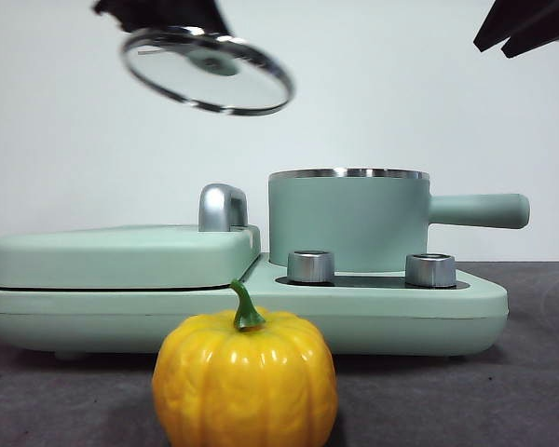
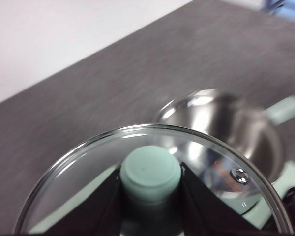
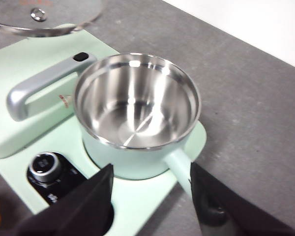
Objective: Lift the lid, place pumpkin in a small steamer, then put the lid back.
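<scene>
- Round clear glass lid (image 1: 208,71): shiny steel rim, smooth matt mint-green knob (image 2: 150,174).
- Mint-green cylindrical steamer pot (image 1: 347,223): satin outside, polished mirror-like steel inside.
- Yellow-orange ribbed plastic pumpkin (image 1: 245,380): glossy.
- Wide mint-green appliance base (image 1: 261,312): smooth; brushed-metal knobs (image 1: 310,266).
- Grey tabletop (image 3: 246,93): matt, finely textured.

No legible text anywhere; only blurred red marks on the lid (image 2: 152,196) and hinged cover (image 3: 44,103) and small white marks on the black control panel.
</scene>
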